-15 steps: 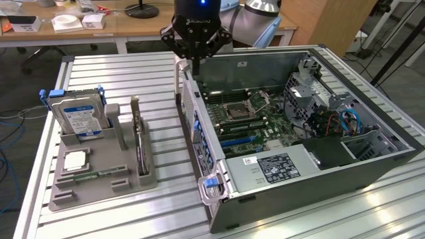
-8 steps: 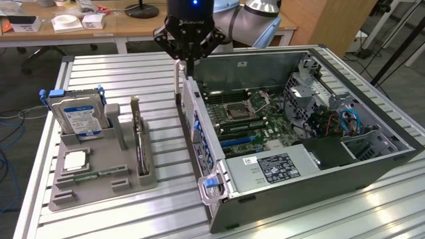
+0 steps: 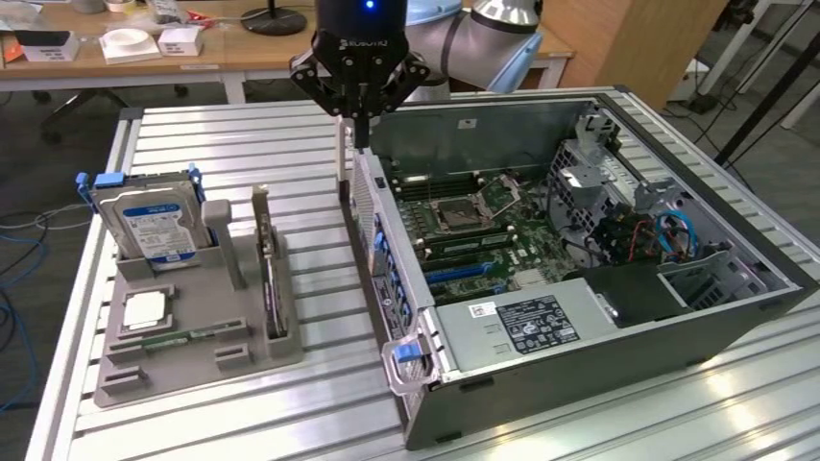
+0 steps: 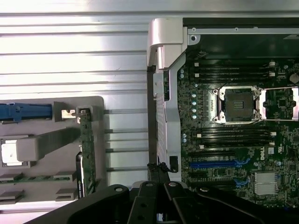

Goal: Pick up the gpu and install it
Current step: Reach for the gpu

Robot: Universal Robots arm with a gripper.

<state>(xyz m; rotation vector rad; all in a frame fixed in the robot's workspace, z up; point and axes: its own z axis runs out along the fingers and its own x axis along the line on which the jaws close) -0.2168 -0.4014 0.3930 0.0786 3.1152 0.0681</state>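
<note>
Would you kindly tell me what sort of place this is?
Probably a robotics lab bench: an open computer case on a slatted metal table, a robot arm above, a wooden desk behind.

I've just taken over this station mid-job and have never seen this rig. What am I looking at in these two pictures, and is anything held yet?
One picture comes from a camera off the arm, the other from a camera on its wrist. The machine is a single robot arm ending in a gripper, which hangs above the tray-side wall of an open computer case, fingers drawn together with nothing between them. The case lies on a slatted metal table, its motherboard exposed. At the exterior view's left a grey tray holds parts: a hard drive in a blue frame, a memory stick lying flat, and the gpu, a thin green card standing on edge in its slot. So the gpu is not picked up yet.
</note>
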